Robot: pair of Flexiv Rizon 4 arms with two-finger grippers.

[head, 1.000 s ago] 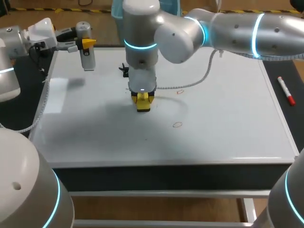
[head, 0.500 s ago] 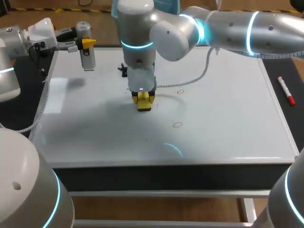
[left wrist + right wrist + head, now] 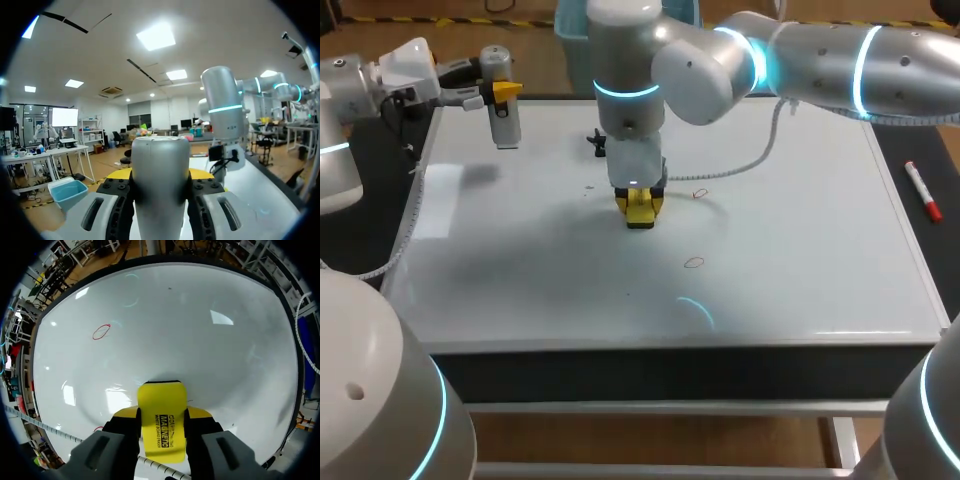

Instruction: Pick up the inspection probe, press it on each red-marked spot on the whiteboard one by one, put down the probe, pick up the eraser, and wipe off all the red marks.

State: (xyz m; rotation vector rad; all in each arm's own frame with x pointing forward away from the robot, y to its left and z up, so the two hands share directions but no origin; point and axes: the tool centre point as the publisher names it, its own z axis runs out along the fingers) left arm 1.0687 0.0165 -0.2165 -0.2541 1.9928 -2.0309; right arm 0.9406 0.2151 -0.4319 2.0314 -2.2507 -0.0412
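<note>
Grey probe (image 3: 500,100) upright at whiteboard (image 3: 800,250) 10 o'clock corner. Yellow eraser (image 3: 640,210) pressed on board near centre. Red ring (image 3: 700,193) at eraser's 3 o'clock, second red ring (image 3: 694,263) at 4-5 o'clock

yellow eraser (image 3: 161,425) with black lettering, white board (image 3: 800,270), red ring marks (image 3: 101,331), grey probe (image 3: 160,185), red-and-white pen (image 3: 923,192).

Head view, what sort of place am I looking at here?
Probably a robot lab test bench: a whiteboard lies flat as the worktop with red marks drawn on it, the left gripper holds an inspection probe, and the right gripper holds a yellow eraser at the board.
</note>
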